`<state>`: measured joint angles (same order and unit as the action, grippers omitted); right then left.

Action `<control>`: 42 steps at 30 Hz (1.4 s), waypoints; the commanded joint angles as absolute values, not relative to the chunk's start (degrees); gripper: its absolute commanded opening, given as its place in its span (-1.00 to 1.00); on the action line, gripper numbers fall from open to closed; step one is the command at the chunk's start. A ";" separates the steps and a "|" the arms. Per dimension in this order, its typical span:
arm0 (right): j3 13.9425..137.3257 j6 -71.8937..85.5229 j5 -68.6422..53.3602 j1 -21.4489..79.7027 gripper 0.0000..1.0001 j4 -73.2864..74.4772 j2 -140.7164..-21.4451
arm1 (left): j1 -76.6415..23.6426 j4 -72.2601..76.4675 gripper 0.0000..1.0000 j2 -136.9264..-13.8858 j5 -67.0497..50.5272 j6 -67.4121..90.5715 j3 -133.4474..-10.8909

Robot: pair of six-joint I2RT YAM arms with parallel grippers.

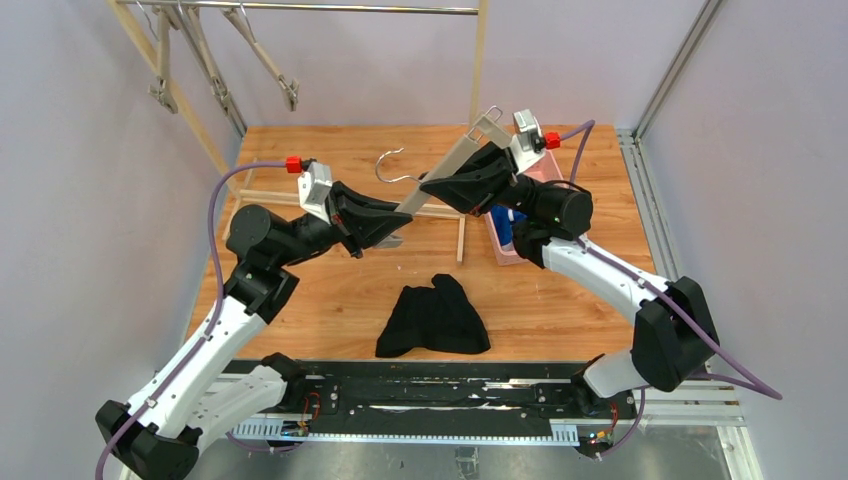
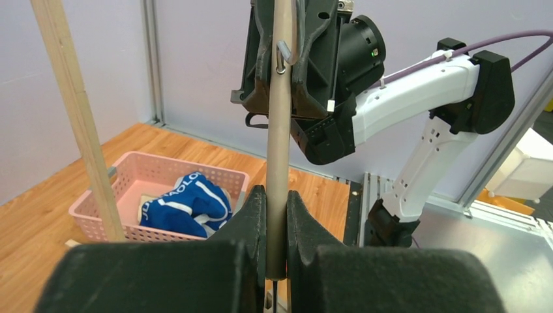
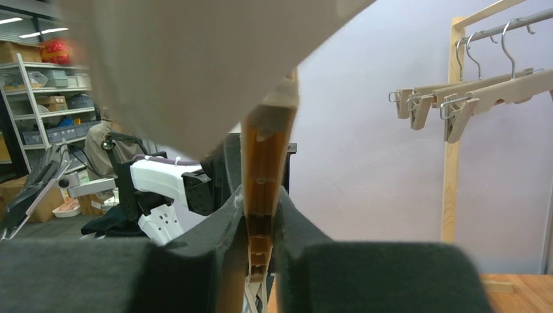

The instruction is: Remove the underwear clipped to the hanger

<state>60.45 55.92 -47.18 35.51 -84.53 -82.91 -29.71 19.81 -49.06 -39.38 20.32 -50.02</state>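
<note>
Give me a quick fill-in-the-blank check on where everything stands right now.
1. The black underwear lies loose on the ____.
2. The blue underwear sits inside the pink ____.
3. The left gripper and right gripper are each shut on the same ____.
4. From the rail at the back hang ____ empty hangers.
Missing words: table; basket; hanger; three.

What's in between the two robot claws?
A clip hanger stretches from the left claw to the right claw, seen in the top view.

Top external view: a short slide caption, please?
Left gripper and right gripper hold the hanger; black underwear lies on the table.
</note>
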 commanded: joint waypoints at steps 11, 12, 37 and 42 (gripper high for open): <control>55.59 50.42 -48.27 36.12 0.34 -78.11 -80.86 | -29.88 3.02 -1.00 -42.18 -29.01 15.07 -56.98; 54.90 48.90 -48.40 36.20 0.35 -74.38 -80.37 | -29.88 -1.29 -1.00 -41.69 -25.24 13.27 -58.17; 40.71 4.48 -2.35 63.55 0.42 6.17 -74.54 | -29.88 -35.79 -1.00 -61.52 10.85 2.41 -79.84; 41.30 5.78 -2.88 64.95 0.44 4.64 -80.08 | -29.90 -34.36 -1.00 -63.30 11.25 2.81 -79.86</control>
<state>40.86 4.08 -4.64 63.37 5.23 -76.73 -29.76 -37.26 -62.17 9.69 2.96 -78.76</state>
